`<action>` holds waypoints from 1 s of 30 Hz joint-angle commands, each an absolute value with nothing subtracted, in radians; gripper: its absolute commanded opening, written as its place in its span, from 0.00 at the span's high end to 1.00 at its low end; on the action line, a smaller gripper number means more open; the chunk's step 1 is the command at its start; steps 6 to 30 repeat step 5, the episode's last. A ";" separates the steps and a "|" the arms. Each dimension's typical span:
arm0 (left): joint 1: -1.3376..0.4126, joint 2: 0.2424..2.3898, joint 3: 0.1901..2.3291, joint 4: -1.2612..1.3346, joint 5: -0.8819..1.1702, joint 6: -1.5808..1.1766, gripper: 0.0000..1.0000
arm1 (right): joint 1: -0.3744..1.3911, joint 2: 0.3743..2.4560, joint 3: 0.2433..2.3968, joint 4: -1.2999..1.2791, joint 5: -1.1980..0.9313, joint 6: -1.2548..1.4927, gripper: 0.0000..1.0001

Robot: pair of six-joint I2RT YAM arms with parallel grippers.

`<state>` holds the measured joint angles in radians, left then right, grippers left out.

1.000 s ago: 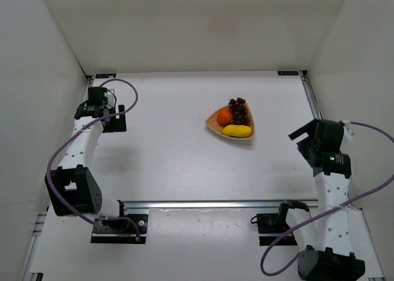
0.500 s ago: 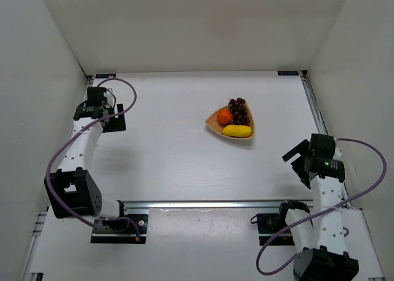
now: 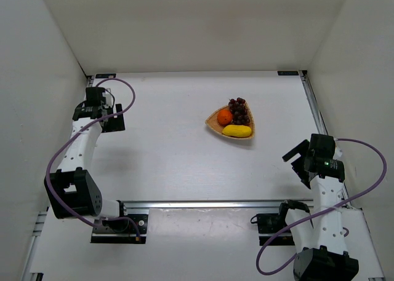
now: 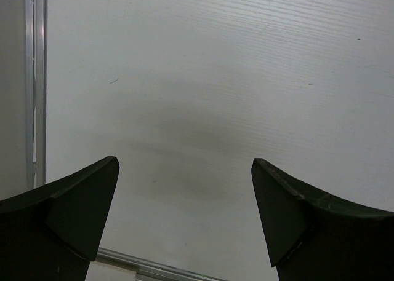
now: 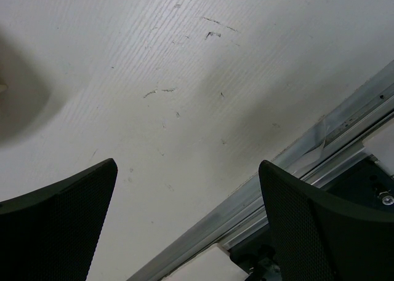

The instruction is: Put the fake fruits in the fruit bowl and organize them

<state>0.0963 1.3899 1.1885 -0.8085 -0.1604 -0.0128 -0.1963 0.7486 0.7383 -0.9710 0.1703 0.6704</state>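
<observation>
The tan wicker fruit bowl (image 3: 212, 126) lies on the white table right of centre. In it sit the orange ball (image 3: 225, 116), the yellow banana (image 3: 237, 131) and the dark grape bunch (image 3: 239, 110). My left gripper (image 3: 114, 120) is at the far left of the table, open and empty; its view shows only bare table between the fingers (image 4: 184, 170). My right gripper (image 3: 296, 161) is at the near right, open and empty, over bare table by a metal rail (image 5: 188, 167). Both are far from the bowl.
White walls enclose the table on three sides. An aluminium rail (image 3: 215, 204) runs along the near edge between the arm bases. Another rail (image 3: 311, 96) lines the right side. Purple cables loop from both arms.
My right arm has drawn back toward the near right corner and lowered, then held still. My left arm has barely moved. The fruits stay in the bowl.
</observation>
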 commanded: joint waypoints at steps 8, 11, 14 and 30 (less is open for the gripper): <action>0.101 1.347 1.198 -0.807 -0.167 -0.023 0.00 | -0.201 0.714 0.720 -0.950 0.153 0.650 0.00; 0.101 1.347 1.198 -0.807 -0.167 -0.023 0.00 | -0.201 0.714 0.720 -0.950 0.153 0.650 0.00; 0.101 1.347 1.198 -0.807 -0.167 -0.023 0.00 | -0.201 0.714 0.720 -0.950 0.153 0.650 0.00; 0.101 1.347 1.198 -0.807 -0.167 -0.023 0.00 | -0.201 0.714 0.720 -0.950 0.153 0.650 0.00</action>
